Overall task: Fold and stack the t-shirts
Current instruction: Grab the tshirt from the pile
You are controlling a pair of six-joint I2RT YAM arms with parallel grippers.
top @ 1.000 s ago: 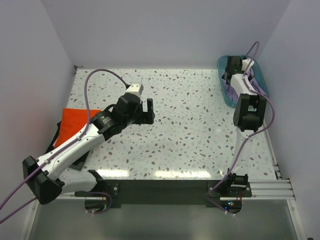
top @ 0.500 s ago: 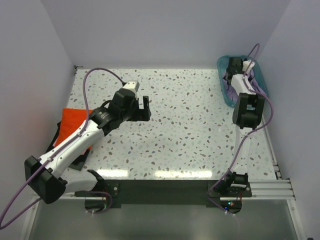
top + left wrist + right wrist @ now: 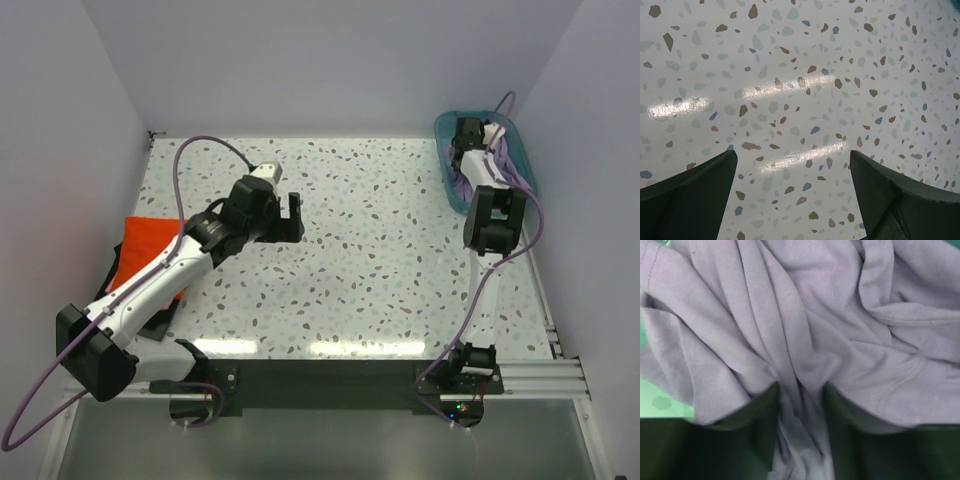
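Sitting down inside the teal plastic tub (image 3: 440,135) at the far R corner of the speckled white terrazzo bench (image 3: 400,260), the right claw (image 3: 800,410) is clenched on a bunched fold of the large lavender-purple cloth t-shirt (image 3: 805,315). Wrist view shows its two dark fingers (image 3: 757,430) pressed against either side of that fold, w/ cloth filling the gap btwn them. Rest of that shirt lies crumpled in the tub, creases running every way. The left claw (image 3: 295,215) hangs over bare bench, left of centre, released: jaws wide apart, nothing btwn them but the speckled surface. A bright orange-red cloth t-shirt (image 3: 145,245) lies flat at the bench's L edge, partly hidden by the L arm. It rests on a dark cloth shirt (image 3: 108,288) whose edges poke out on the near side. Both sit well apart from the tub.
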